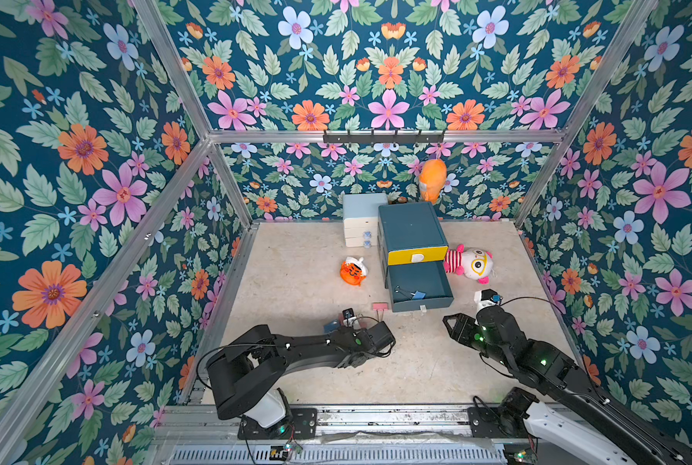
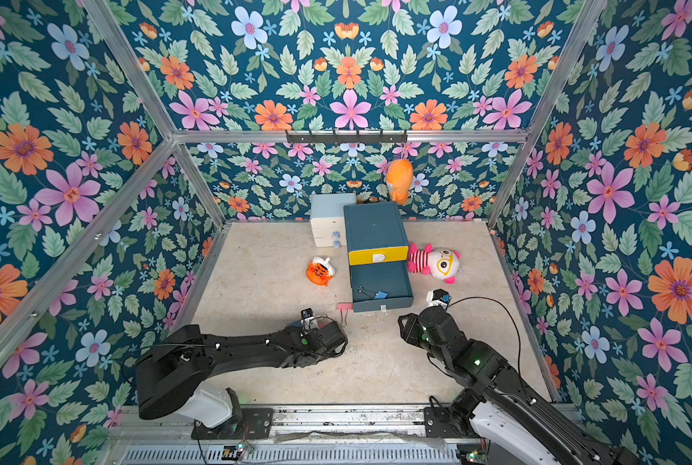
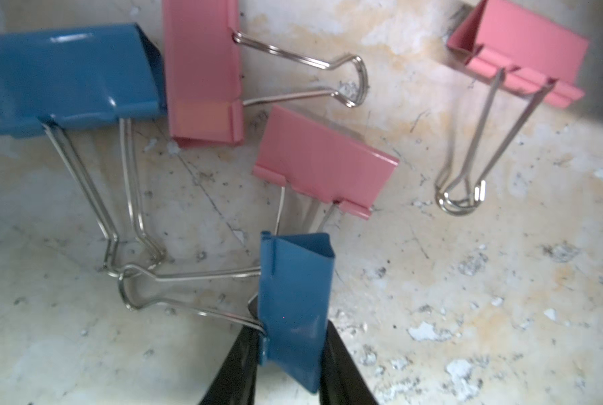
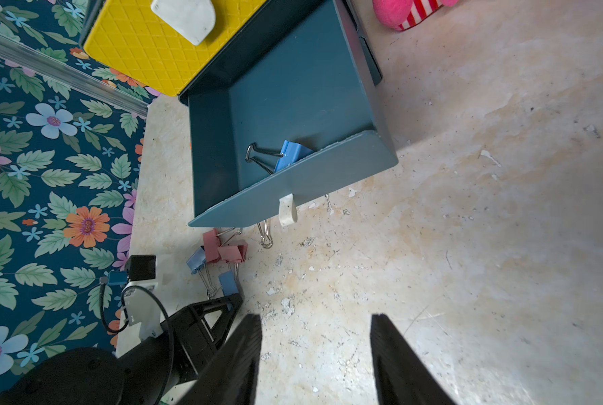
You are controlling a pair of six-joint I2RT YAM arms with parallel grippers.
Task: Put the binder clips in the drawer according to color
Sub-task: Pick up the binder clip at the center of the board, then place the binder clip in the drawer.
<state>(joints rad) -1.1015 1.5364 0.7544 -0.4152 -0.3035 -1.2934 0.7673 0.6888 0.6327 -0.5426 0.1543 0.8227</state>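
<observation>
Clips [image 1: 331,325] cluster on the worktop [image 1: 292,282] in both top views, short of the teal cabinet [image 1: 411,227], whose yellow top drawer [image 1: 417,254] is shut and whose lower drawer [image 1: 423,304] is pulled out. A light-blue clip [image 1: 418,295] lies inside that drawer near its front wall, and a lone pink clip [image 1: 380,306] lies on the worktop just beside the drawer's front corner. The left arm [image 1: 316,346] reaches to the cluster and hides most of it; the right arm [image 1: 497,334] is bent near the drawer's other front corner, apart from it. An orange toy [image 1: 352,271] and a striped plush [image 1: 469,263] flank the cabinet. In the left wrist view a blue clip [image 3: 295,298] stands on its side between the black fingers [image 3: 237,368] of the left pincer [image 3: 291,321], which is narrow and pressed against both its flanks. Its wire loop overlaps the loop of a second blue clip [image 3: 68,77], which touches a pink clip [image 3: 202,70]; another pink clip [image 3: 324,161] sits just beyond the held one, and the lone pink clip [image 3: 517,49] lies well apart. In the right wrist view the right pincer [image 4: 316,317] stands wide with nothing between its fingers, over bare worktop. The light-blue clip [image 4: 293,154] rests against the drawer wall that bears the white pull [image 4: 287,210], and the cluster lies beside the left pincer's finger.
</observation>
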